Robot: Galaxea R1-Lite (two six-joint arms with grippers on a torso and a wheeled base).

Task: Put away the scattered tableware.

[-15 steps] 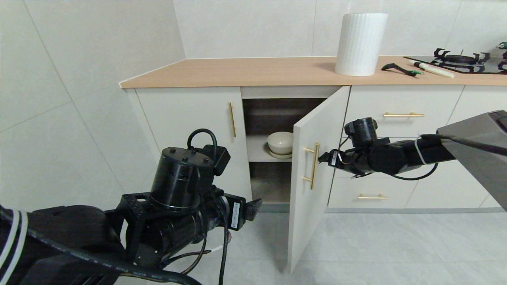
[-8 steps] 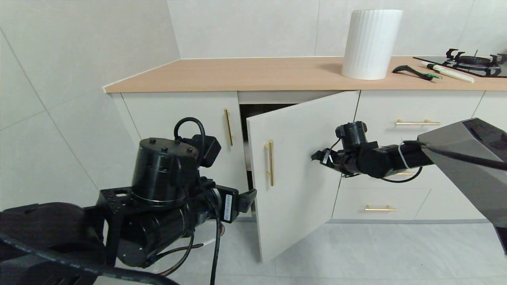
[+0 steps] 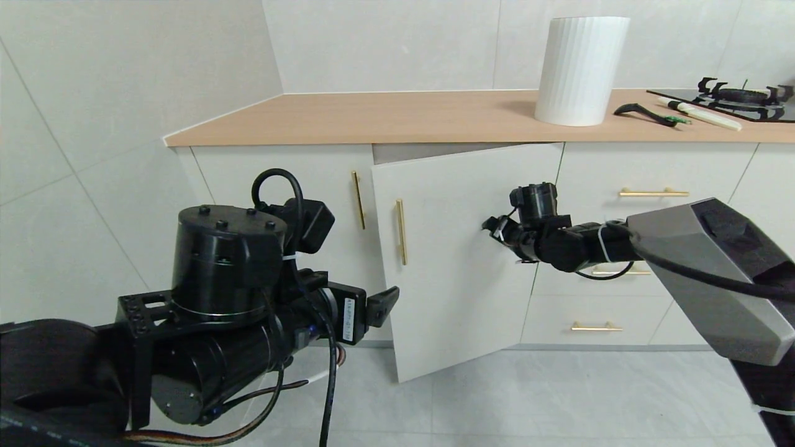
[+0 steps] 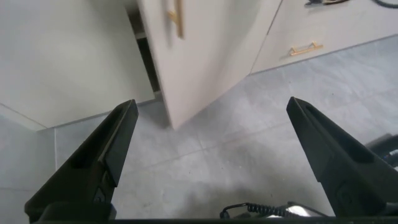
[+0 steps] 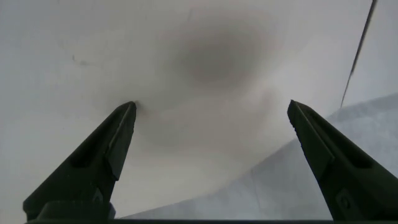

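Note:
The white cabinet door [image 3: 459,248] with a gold handle [image 3: 401,231] stands slightly ajar, a thin dark gap along its top edge. My right gripper [image 3: 492,225] is open, its tips against the door's outer face, to the right of the handle. In the right wrist view the right gripper [image 5: 211,106] has its fingers spread wide over the door face [image 5: 186,50]. My left gripper [image 3: 382,304] hangs open and empty, low in front of the cabinet. The left gripper [image 4: 211,106] is above floor tiles, near the door's lower corner [image 4: 205,62].
On the wooden counter [image 3: 372,115] stand a tall white ribbed canister [image 3: 581,68], a black utensil [image 3: 643,113], a white-handled tool [image 3: 699,113] and a gas hob [image 3: 742,96]. Drawers with gold handles [image 3: 652,192] sit right of the door. Grey tiled floor [image 3: 528,397] lies below.
The door has swung from wide open to nearly shut, with my right gripper following its face leftward. The bowl on the shelf is now hidden. The head view shifted.

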